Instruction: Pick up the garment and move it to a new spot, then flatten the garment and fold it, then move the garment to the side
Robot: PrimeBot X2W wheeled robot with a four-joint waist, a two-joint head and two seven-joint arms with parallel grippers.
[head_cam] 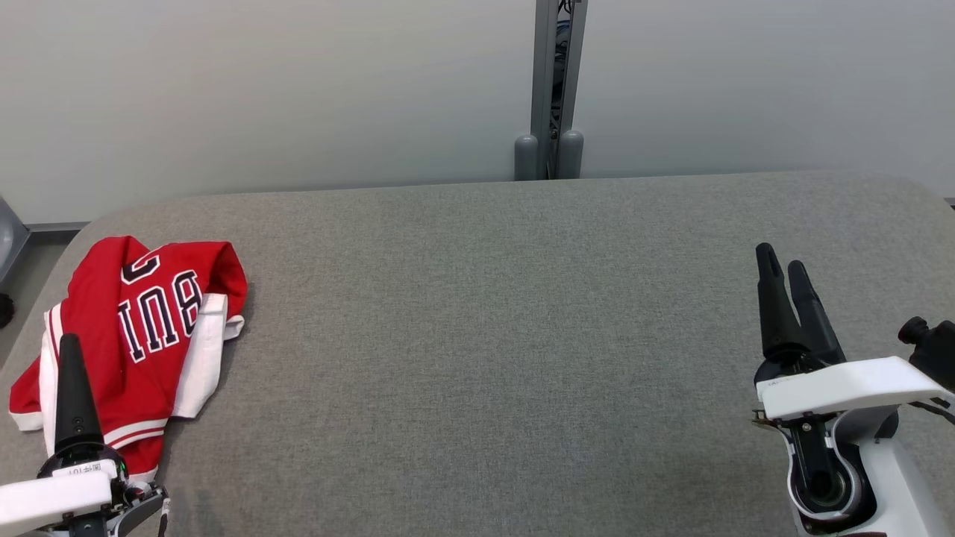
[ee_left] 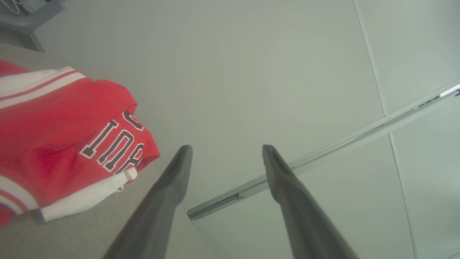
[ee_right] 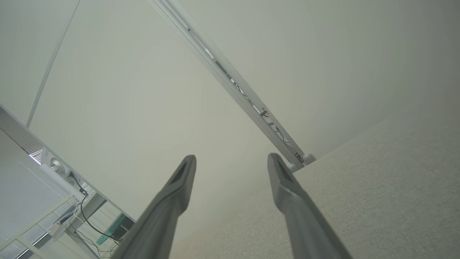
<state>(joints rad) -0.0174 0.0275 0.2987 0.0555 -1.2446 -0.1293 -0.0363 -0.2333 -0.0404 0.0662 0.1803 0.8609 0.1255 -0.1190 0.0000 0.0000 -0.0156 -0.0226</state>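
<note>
The garment (head_cam: 142,321) is a red jersey with white trim and dark letters. It lies crumpled near the left end of the grey table (head_cam: 485,335). My left gripper (head_cam: 71,350) stands at the lower left, and its dark finger overlaps the garment's near part in the head view. In the left wrist view the left gripper (ee_left: 227,148) is open with nothing between its fingers, and the garment (ee_left: 54,144) lies to their left. My right gripper (head_cam: 782,259) is over the table's right end. It is open and holds nothing (ee_right: 231,157).
A pale wall runs behind the table, with a grey vertical post (head_cam: 550,89) at its middle. The table's rounded left corner drops to the floor, where a dark object (head_cam: 6,309) sits. Grey tabletop (ee_right: 377,187) stretches between the two grippers.
</note>
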